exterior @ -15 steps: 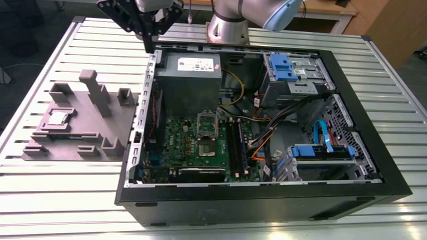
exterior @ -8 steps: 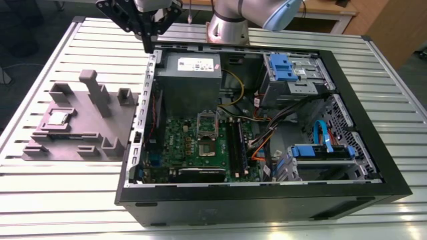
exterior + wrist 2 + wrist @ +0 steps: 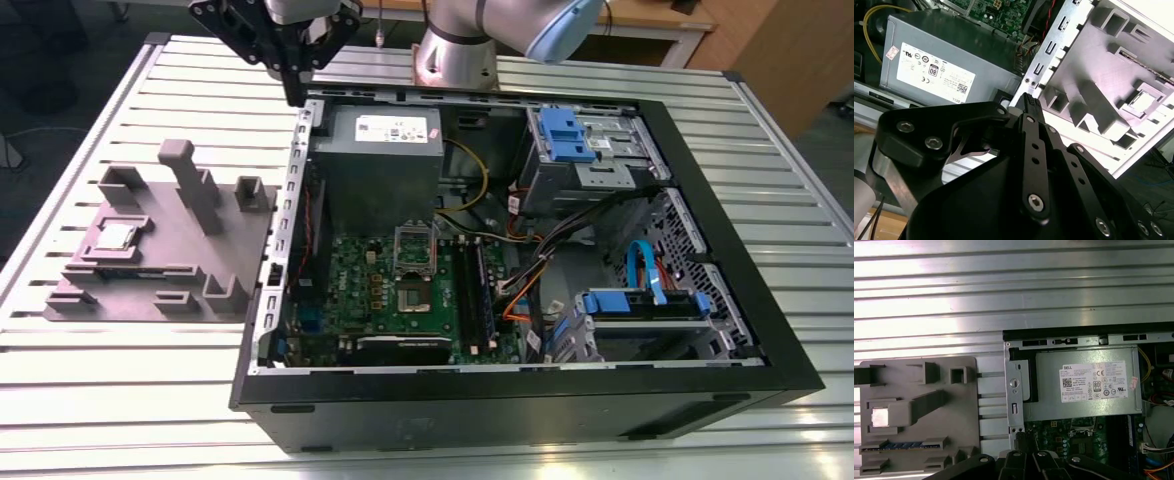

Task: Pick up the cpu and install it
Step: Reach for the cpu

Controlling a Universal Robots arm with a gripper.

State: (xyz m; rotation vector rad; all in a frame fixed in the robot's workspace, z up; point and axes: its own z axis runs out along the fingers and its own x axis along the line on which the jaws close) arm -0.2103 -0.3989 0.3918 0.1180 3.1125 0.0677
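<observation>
Holds gripper (image 3: pixel 292 97) pointing straight down, 2 fingers (image 3: pixel 1030 107) pressed tip to tip, black linkage bars (image 3: pixel 1036 165) fanning out above the fingers, silver arm (image 3: pixel 454 50) upright beside them.

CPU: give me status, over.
Hand shut, empty, at computer case edge. CPU lies in grey tray, apart from hand. Tray's tall posts stand nearby.

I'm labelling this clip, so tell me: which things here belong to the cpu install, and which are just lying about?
Part of the job:
- cpu, lying in the grey tray
- motherboard, inside the open computer case
- gripper, empty, near the case's rim

Just lying about:
- power supply
- blue drive cage
- memory stick in the tray
</observation>
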